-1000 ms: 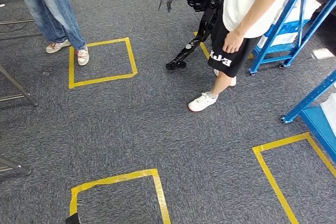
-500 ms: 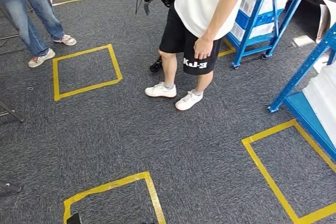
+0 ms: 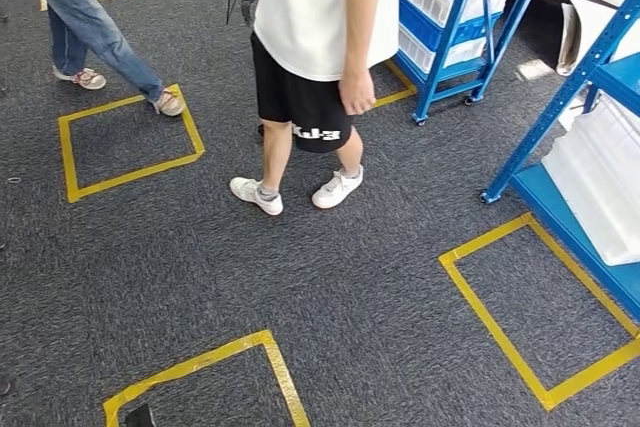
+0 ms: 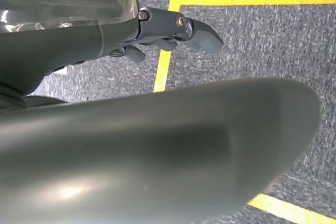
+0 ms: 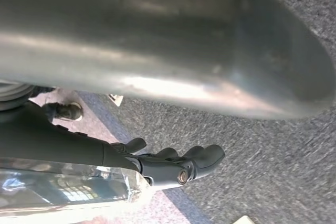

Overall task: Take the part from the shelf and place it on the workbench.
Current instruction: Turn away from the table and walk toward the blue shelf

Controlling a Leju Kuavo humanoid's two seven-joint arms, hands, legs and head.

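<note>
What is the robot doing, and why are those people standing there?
The robot is out on the grey carpet with its arms hanging down. Its left hand and right hand hold nothing; their fingers point out over the floor. Ahead, a person in black shorts stands between yellow tape squares, and another in jeans steps nearby. The blue shelf with white bins is off to the right. No part has been picked up yet.
</note>
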